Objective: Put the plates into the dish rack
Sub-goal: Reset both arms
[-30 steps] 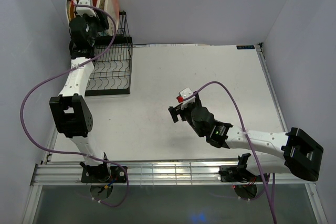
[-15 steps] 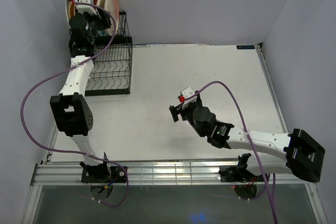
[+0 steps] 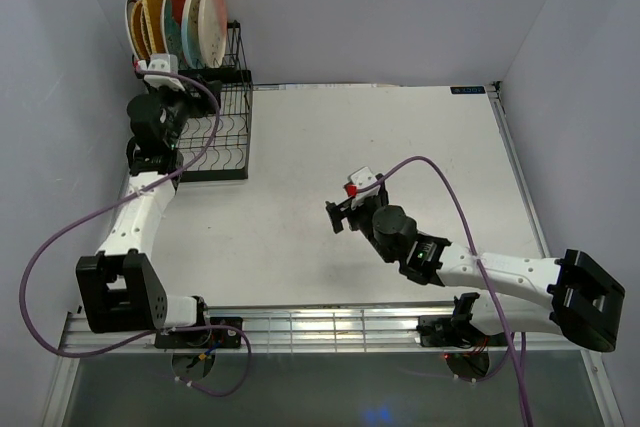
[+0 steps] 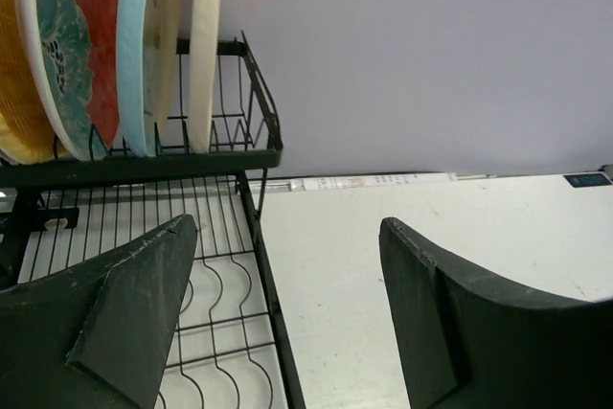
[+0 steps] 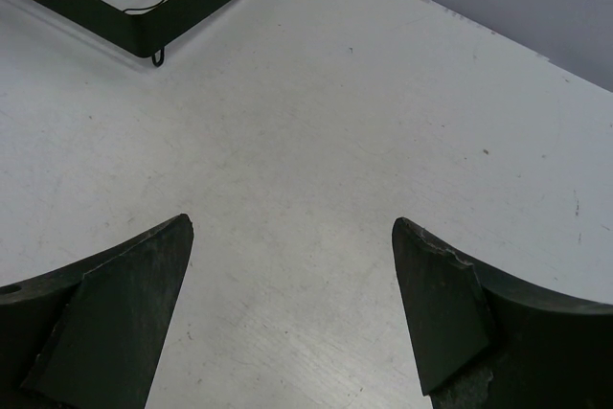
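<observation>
Several plates (image 3: pixel 178 15) stand upright side by side in the raised upper basket of the black wire dish rack (image 3: pixel 218 139) at the far left. The left wrist view shows an orange woven plate (image 4: pixel 13 64), a red-teal floral plate (image 4: pixel 84 40), a pale blue one (image 4: pixel 136 45) and a cream one (image 4: pixel 203 35). My left gripper (image 3: pixel 188 95) (image 4: pixel 287 227) hangs open and empty over the right edge of the rack's lower slotted section (image 4: pixel 220 294), short of the plates. My right gripper (image 3: pixel 338 215) (image 5: pixel 292 225) is open and empty above the bare table centre.
The white table (image 3: pixel 400 147) spreads from the rack to the right; walls close it in behind and on both sides. A corner of the rack (image 5: pixel 115 31) shows at the top left of the right wrist view. Purple cables (image 3: pixel 60 237) loop off both arms.
My left gripper has drawn back from the plates in the upper basket towards the near side, and its jaws have opened wider. The right arm has barely shifted.
</observation>
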`<state>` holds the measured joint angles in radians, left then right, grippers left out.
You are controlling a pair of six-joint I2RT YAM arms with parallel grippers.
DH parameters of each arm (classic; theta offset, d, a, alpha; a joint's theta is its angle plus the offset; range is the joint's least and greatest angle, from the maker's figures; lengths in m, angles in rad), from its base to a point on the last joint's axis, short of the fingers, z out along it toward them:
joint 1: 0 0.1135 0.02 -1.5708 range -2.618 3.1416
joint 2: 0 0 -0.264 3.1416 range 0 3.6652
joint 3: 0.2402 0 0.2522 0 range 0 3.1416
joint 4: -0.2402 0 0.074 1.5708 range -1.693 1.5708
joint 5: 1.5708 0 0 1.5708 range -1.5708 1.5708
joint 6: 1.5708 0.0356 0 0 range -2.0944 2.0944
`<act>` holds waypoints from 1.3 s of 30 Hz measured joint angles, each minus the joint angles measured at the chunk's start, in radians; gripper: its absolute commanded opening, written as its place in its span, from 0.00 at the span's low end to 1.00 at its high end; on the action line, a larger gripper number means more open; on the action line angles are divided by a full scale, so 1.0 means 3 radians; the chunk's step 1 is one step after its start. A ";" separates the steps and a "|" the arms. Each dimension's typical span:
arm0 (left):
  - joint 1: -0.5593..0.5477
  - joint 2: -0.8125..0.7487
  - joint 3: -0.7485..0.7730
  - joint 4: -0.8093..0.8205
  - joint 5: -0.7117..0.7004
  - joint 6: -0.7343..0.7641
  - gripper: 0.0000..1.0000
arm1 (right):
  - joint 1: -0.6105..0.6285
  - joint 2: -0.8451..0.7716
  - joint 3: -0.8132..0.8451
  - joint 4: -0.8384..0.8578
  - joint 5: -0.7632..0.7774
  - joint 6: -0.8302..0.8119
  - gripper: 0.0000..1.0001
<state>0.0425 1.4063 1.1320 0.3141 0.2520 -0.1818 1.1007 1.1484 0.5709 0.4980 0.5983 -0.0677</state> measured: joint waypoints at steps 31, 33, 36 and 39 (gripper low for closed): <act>0.0000 -0.2172 -0.2781 0.0423 0.0174 0.0174 0.98 | -0.0001 -0.0777 -0.0488 0.0098 -0.0056 -0.0074 0.90; 0.0000 -0.2253 -0.2813 0.0431 0.0142 0.0184 0.98 | -0.0001 -0.0774 -0.0488 0.0098 -0.0078 -0.0075 0.90; 0.0000 -0.2383 -0.2874 0.0445 0.0125 0.0209 0.98 | -0.0001 -0.0753 -0.0488 0.0099 -0.0088 -0.0075 0.90; 0.0000 -0.2438 -0.2912 0.0450 0.0114 0.0233 0.98 | -0.0001 -0.0701 -0.0488 0.0099 -0.0092 -0.0075 0.90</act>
<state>0.0425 0.6750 0.2584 0.4492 0.2863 -0.1120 1.1004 0.9382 0.4244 0.5278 0.5709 -0.0902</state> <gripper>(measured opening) 0.979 0.900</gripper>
